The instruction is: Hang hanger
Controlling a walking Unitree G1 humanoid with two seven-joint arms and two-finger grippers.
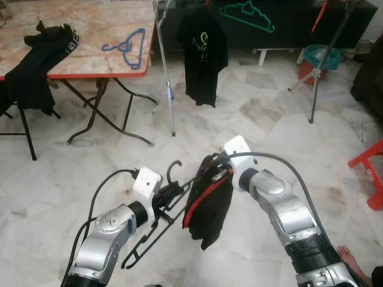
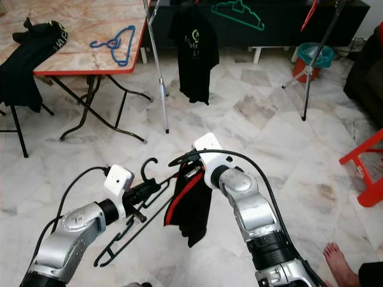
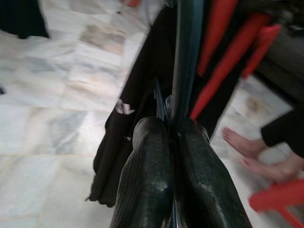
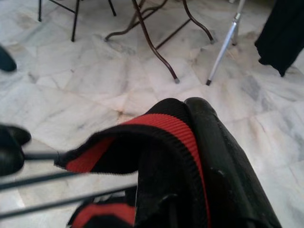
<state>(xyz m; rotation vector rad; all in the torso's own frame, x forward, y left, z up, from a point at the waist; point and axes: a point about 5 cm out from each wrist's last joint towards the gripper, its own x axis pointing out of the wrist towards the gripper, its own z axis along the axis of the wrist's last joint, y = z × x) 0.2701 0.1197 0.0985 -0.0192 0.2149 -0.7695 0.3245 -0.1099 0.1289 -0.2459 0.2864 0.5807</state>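
Left gripper (image 1: 163,197) is pinched tight on the black hanger (image 1: 157,224), right up by the neck, with the hook curling up just above the fingers. In the left wrist view the two fingers (image 3: 147,175) sit pressed together on the hanger's bar. Right gripper (image 1: 222,169) is clamped on the collar of the black garment with red trim (image 1: 206,206), which is bunched over the hanger's far end and dangling above the floor.

To do this bit well, I'd say the right side should spread the neck opening over the hanger's shoulder instead of leaving it in a wad, while the left keeps the hanger level so the fabric doesn't slide off. Only then carry it to the rack pole (image 1: 165,66) behind.

Counting stuff: at least four hangers (the black one in hand, a blue hanger (image 1: 125,45) on the table (image 1: 90,24), a green hanger (image 1: 246,14) and a red one up on the rack). Garments: three, I think: the held one, a black t-shirt (image 1: 202,54) already hanging, and dark clothing (image 1: 42,57) draped off the table's corner, though that pile's too lumpy to say if it's just one.
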